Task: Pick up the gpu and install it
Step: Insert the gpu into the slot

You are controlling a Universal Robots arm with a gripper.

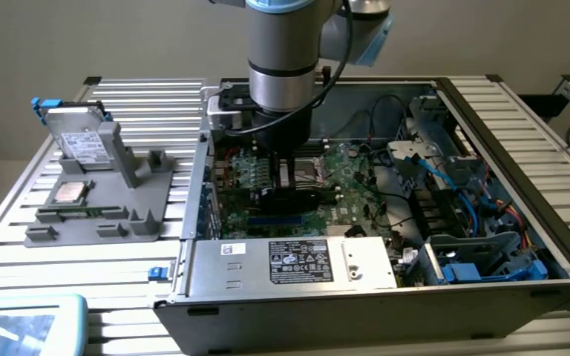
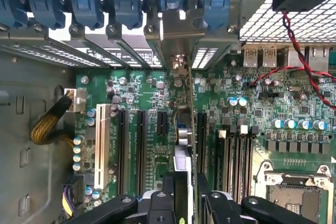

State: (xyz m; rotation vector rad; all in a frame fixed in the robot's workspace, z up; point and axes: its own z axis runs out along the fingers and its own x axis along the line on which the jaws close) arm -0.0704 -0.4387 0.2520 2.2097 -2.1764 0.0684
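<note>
The gpu (image 1: 303, 200) is one thin flat card with a dark board and a black face. In the wrist view the gpu (image 2: 184, 135) shows edge-on, a narrow strip running away from the camera. Its silvery metal end bracket (image 2: 181, 38) stands at the far end against the case's rear slot openings. The card sits upright inside the open computer case (image 1: 522, 293), low over the green motherboard (image 1: 349, 182), among the expansion slots. Whether its lower edge is fully down in a slot cannot be told.

The single arm (image 1: 283, 52) reaches straight down into the case. Its pincer (image 1: 287, 189) is clamped on the card. In the wrist view the pincer (image 2: 184, 199) has one dark finger (image 2: 167, 192) on each side of the card's upper edge.

One white slot (image 2: 100, 142) lies among the several long black slots beside the card. A row of blue latches (image 2: 86, 9) runs above the rear openings. One silver power supply (image 1: 300, 261) with a label fills the case's near side.

The case rests on a slatted metal desk (image 1: 8, 259). Towards the exterior view's left, well apart from the case, stands one grey fixture (image 1: 146, 222). It carries one hard drive (image 1: 79, 137) propped upright, one processor chip (image 1: 72, 191) lying flat, and one narrow green memory stick (image 1: 85, 213).
</note>
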